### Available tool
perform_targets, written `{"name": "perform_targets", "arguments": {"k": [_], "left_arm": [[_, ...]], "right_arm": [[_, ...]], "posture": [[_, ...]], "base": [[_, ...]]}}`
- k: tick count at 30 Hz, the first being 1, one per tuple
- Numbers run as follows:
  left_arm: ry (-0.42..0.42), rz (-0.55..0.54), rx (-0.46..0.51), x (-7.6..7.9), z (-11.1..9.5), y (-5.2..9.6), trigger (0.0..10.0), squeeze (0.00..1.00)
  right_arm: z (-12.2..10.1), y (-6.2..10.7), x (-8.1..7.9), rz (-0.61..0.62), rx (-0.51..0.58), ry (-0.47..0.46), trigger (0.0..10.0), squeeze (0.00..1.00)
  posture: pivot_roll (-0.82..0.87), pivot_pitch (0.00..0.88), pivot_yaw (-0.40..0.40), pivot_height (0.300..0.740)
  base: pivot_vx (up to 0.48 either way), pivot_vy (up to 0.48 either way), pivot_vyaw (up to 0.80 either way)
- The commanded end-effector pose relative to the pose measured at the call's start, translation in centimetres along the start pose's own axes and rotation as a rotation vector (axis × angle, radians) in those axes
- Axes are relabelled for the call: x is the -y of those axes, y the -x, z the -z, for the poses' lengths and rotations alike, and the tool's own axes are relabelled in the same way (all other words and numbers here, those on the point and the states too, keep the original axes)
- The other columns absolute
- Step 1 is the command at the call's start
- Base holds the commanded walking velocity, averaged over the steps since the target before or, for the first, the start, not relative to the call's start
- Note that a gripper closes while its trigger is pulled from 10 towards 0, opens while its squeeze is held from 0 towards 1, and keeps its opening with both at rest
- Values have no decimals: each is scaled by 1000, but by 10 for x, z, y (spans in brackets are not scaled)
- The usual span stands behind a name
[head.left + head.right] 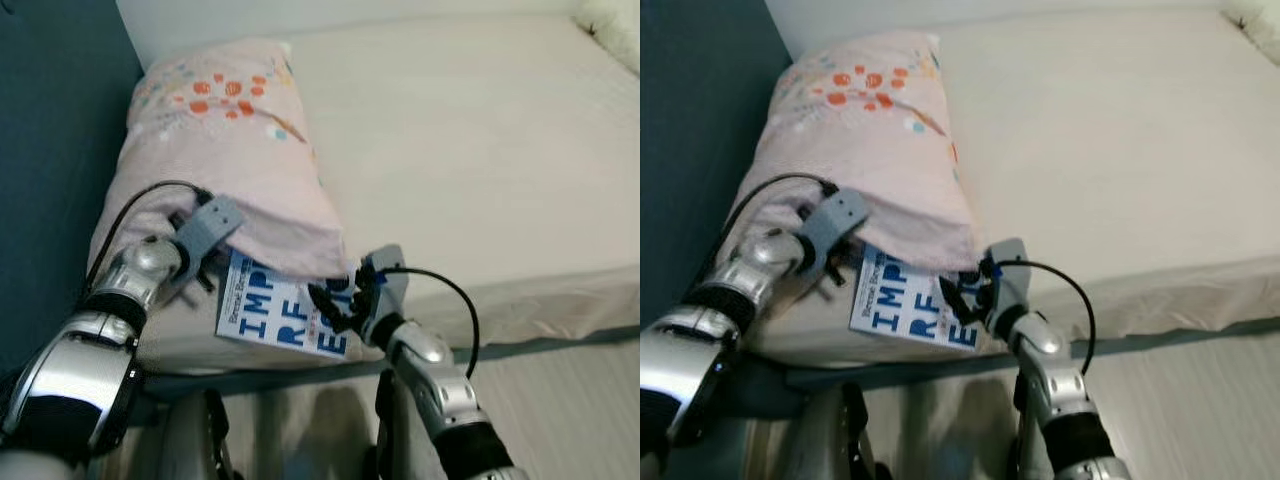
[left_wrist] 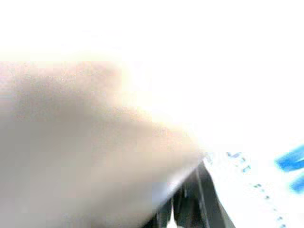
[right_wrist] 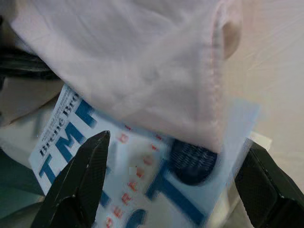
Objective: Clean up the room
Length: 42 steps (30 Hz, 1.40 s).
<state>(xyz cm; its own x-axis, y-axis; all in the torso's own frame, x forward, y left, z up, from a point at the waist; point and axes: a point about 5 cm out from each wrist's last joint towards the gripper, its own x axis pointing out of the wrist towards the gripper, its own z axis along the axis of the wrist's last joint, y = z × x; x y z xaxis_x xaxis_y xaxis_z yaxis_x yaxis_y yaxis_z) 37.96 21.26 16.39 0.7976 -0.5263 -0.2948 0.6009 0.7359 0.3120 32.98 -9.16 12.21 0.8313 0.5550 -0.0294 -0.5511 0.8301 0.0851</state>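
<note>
At the bed's (image 1: 480, 150) near edge, right gripper (image 1: 335, 303) gapes wide around the book (image 1: 285, 315) under the pillow (image 1: 235, 150); next, close and pull. Left gripper (image 1: 200, 272): cannot tell

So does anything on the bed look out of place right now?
Yes: a white book with blue lettering lies half tucked under the pink pillow at the bed's near edge. The open right gripper straddles its corner; the left gripper is by the pillow's edge.
</note>
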Motion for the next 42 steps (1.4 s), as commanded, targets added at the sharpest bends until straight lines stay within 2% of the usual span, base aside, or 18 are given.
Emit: {"name": "perform_targets", "arguments": {"k": [1,2,4,7,9,13,15,17,19,20,23,24,26,29,32,40,41,42], "left_arm": [[108,121,72,-1,6,23,10000,0],[108,121,72,-1,6,23,10000,0],[167,181,94,12,14,55,10000,0],[183,224,97,23,17,70,10000,0],[210,253,97,40,23,98,10000,0],[226,243,104,44,25,108,10000,0],[245,-60,88,34,41,129,10000,0],[245,-60,88,34,41,129,10000,0],[257,-203,54,28,49,133,10000,0],[290,-348,10,26,60,137,10000,0],[387,-488,-61,34,75,139,10000,0],[387,-488,-61,34,75,139,10000,0],[468,-484,-106,59,87,130,10000,0],[491,-476,-119,68,89,127,10000,0],[616,-442,-140,91,101,119,10000,0],[613,-432,-238,111,115,125,10000,0],[612,-445,-237,112,114,125,10000,0],[612,-445,-237,112,114,125,10000,0]], "right_arm": [[12,3,-3,-7,-26,-27,10000,0],[12,3,-3,-7,-26,-27,10000,0],[14,4,-4,-9,-29,-39,10000,0],[15,4,-5,-9,-30,-48,10000,0],[19,6,-7,-16,-37,-62,10000,0],[21,6,-9,-23,-42,-68,10000,0],[29,14,-20,-75,-76,-77,10000,0],[29,14,-20,-75,-76,-77,10000,0],[32,18,-22,-71,-87,-58,10000,0],[35,22,-21,-38,-93,-58,10000,0],[40,29,-16,43,-107,-53,10000,0],[40,29,-16,43,-107,-53,10000,0],[45,34,-9,122,-115,-78,10000,0],[45,35,-7,144,-113,-87,10000,0],[36,39,0,242,-45,-142,10000,0],[39,56,23,449,-59,-196,10000,0],[41,59,25,471,-67,-189,4000,0],[41,59,25,471,-67,-189,4000,0]], "posture": [[27,276,-20,525],[27,276,-20,525],[43,262,-28,525],[44,260,-27,525],[57,250,-35,525],[60,247,-38,525],[73,226,-52,525],[73,226,-52,525],[74,222,-54,525],[73,217,-54,525],[70,215,-54,525],[70,215,-54,525],[65,213,-53,525],[65,213,-53,525],[57,215,-50,525],[54,214,-49,525],[55,213,-52,525],[55,213,-52,525]], "base": [[0,0,0],[0,0,0],[0,0,0],[0,0,0],[0,0,0],[0,0,0],[0,0,0],[0,0,0],[0,0,0],[0,0,0],[0,0,0],[0,0,0],[0,0,0],[0,0,0],[0,0,0],[0,0,0],[0,0,0],[0,0,0]]}}
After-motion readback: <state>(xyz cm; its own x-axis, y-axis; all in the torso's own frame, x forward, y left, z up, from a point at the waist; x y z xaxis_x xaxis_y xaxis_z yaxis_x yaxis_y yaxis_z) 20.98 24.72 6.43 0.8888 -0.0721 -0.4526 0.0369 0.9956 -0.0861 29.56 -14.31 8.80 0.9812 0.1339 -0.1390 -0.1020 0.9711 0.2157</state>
